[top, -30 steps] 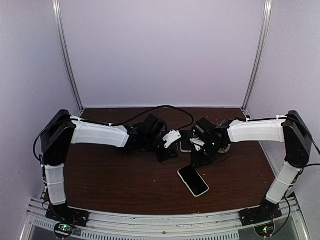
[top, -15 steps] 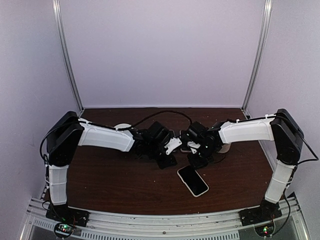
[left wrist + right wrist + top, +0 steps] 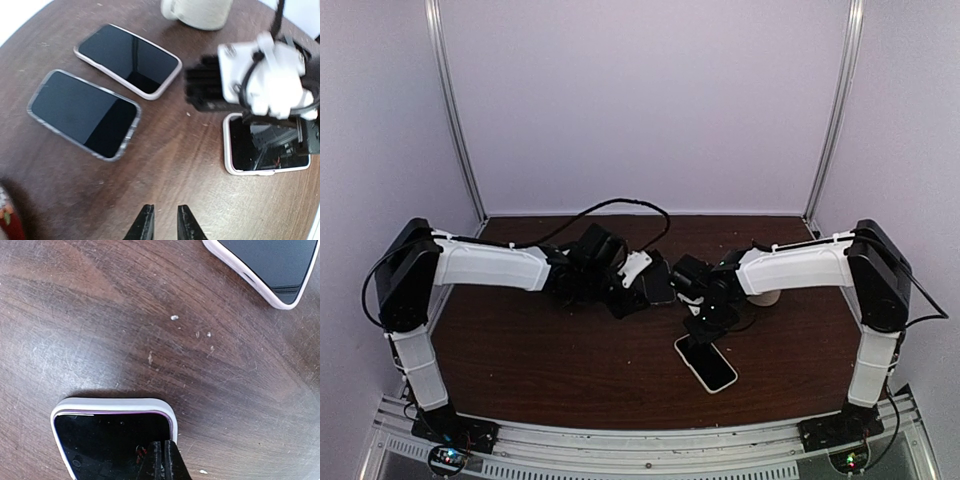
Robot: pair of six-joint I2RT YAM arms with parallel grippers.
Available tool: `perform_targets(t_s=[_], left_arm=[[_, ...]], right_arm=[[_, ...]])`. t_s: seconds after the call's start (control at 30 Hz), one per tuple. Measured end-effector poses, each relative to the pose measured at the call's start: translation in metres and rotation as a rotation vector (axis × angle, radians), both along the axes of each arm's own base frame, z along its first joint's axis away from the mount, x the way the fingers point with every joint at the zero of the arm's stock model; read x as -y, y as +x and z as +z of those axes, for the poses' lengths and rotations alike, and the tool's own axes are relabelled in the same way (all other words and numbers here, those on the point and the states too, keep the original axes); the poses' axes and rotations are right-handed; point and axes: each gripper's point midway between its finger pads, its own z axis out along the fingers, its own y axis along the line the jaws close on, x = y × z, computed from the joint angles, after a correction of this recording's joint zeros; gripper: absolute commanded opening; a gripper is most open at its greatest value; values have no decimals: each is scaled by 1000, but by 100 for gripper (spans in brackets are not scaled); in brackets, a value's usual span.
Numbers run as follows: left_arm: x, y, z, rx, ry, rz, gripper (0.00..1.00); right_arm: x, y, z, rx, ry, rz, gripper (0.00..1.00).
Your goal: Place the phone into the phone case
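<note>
The right gripper [image 3: 162, 462] was clenched, its two fingertips pressed together into one point. That point sat on the dark glass of the phone [image 3: 100, 440], just inside a corner of the white phone case [image 3: 115, 404] that rimmed it. Nothing was held between the jaws, so they looked to be serving as a pusher rather than a clamp. Ahead of the fingertips the glass lay inside the white rim along one edge and corner; whether the end behind them was seated could not be told.

The left gripper [image 3: 164, 226] hung over bare table [image 3: 165, 165], its jaws narrowly parted and empty. The phone and its case lay ahead of those jaws and off to their right, under the other arm's wrist. A white-edged handset [image 3: 127, 59] and a clear-edged handset [image 3: 82, 114] lay ahead and to the left, with a mug [image 3: 197, 10] beyond.

By my reading the step in hand was pressing the phone home into the phone case. The next move would call for downward pressure worked along the remaining edges and corners — kept on the glass near the rim, so the case does not skate across the wood. The left gripper could brace the case from the side.
</note>
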Motion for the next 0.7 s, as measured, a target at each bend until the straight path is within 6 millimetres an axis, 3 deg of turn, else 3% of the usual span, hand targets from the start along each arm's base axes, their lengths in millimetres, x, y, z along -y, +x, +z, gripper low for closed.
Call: perform_targets(t_s=[0.17,0.4,0.6,0.7], left_arm=[[-10,7,15,22,-22,39,21],[-14,7,14,18,-15,56,21],[-21,8,20,26,-11,96,21],[-28,9,26,38,-11,119,21]], right_arm=[[-1,0,3,20,-11,8,5],[-9,-13,23,-8,75,26,10],[-38,-19,50,-20,248,61,8],[-51,-14,44,-32,271,69,8]])
